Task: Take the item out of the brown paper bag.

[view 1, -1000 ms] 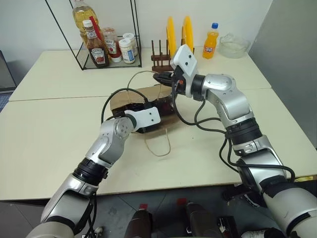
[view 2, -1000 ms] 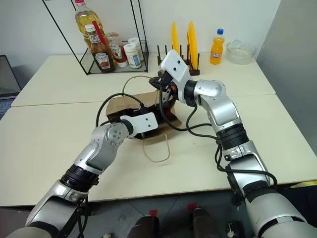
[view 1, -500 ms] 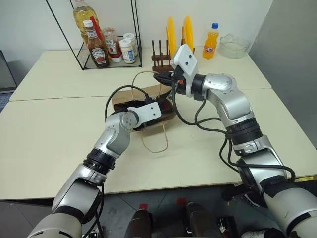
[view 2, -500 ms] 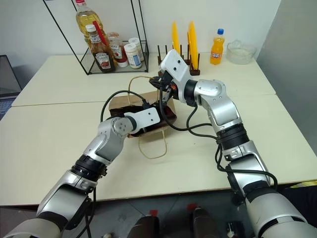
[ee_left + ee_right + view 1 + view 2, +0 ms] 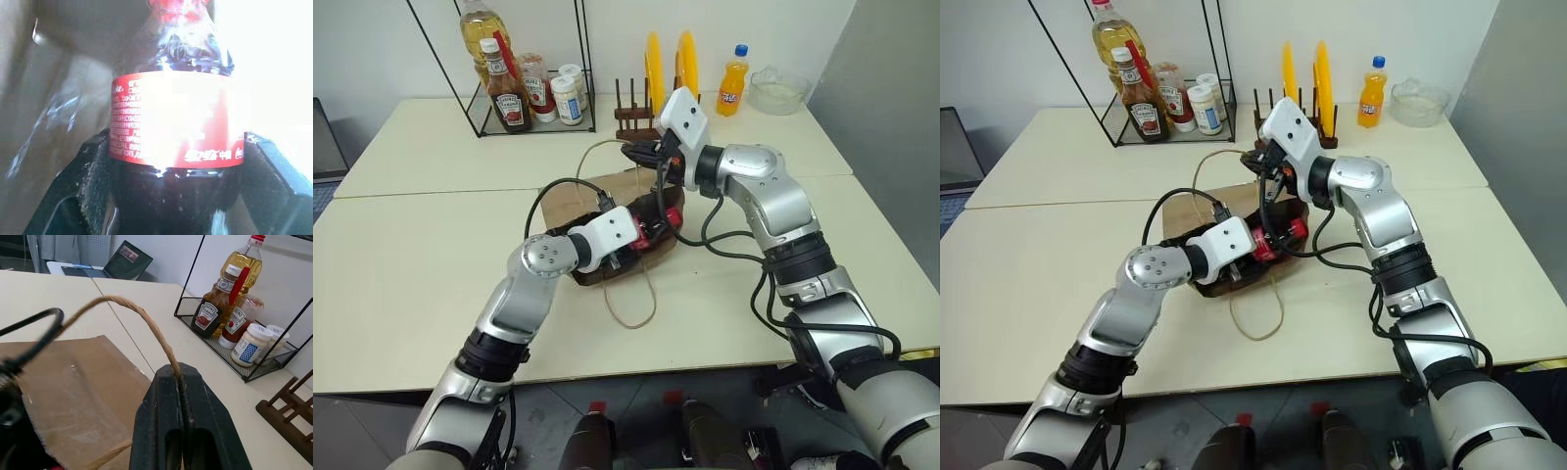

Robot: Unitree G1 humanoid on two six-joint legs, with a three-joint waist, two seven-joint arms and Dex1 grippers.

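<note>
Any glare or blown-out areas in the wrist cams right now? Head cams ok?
Left wrist view: strong glare washes out one side of the cola bottle and its red label, and the background beside it is blown to white. Right wrist view: evenly lit, cord handle and brown paper bag clear. Left and right eye views: even light, soft shadows.

Cola bottle (image 5: 176, 122): dark liquid, red label with white print, red cap; paper bag (image 5: 570, 201) brown, cord handle (image 5: 146, 328) beige; gripper fingers (image 5: 171, 421) black; table (image 5: 401, 264) cream; orange soda bottle (image 5: 731, 81) with blue cap; ketchup bottles (image 5: 504, 83) dark red, white caps
</note>
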